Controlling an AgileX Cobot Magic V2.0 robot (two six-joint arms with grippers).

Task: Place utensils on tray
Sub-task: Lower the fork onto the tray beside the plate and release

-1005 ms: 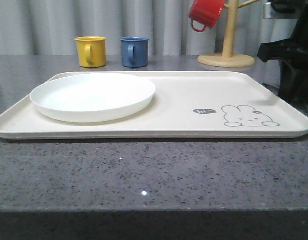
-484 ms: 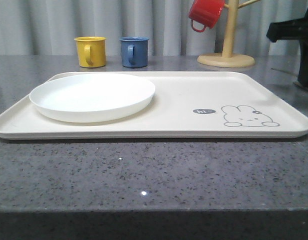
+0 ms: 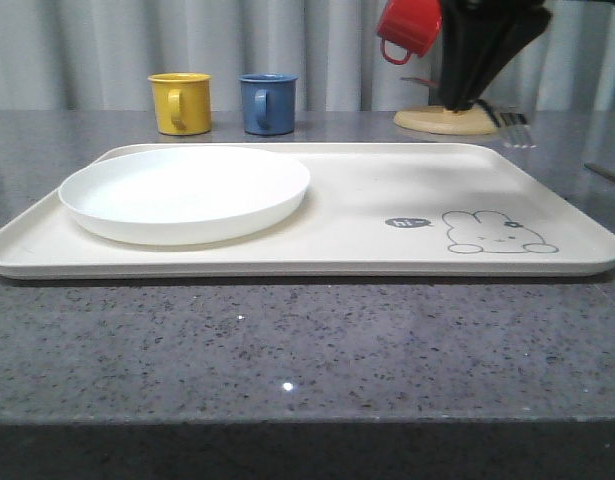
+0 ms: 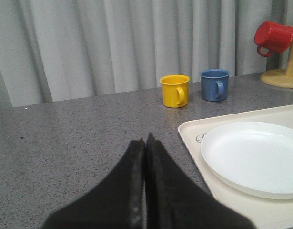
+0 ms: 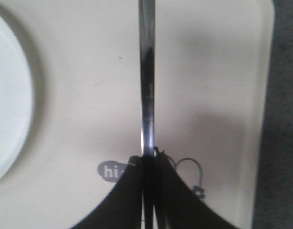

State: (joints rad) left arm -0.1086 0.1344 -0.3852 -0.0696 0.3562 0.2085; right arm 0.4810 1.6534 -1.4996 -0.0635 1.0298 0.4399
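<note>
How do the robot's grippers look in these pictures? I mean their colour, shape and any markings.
Both are plain black. The left gripper has two long fingers that widen toward the wrist and narrow to slim tips. The right gripper has the same tapering black fingers; from the front it is a dark wedge. No cables or markings are visible.

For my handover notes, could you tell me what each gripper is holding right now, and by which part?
The right gripper pinches the fork by its handle, above the tray. The left gripper is shut on nothing.

Both gripper point(image 4: 145, 143) fingers matte black, tapering to narrow tips.
</note>
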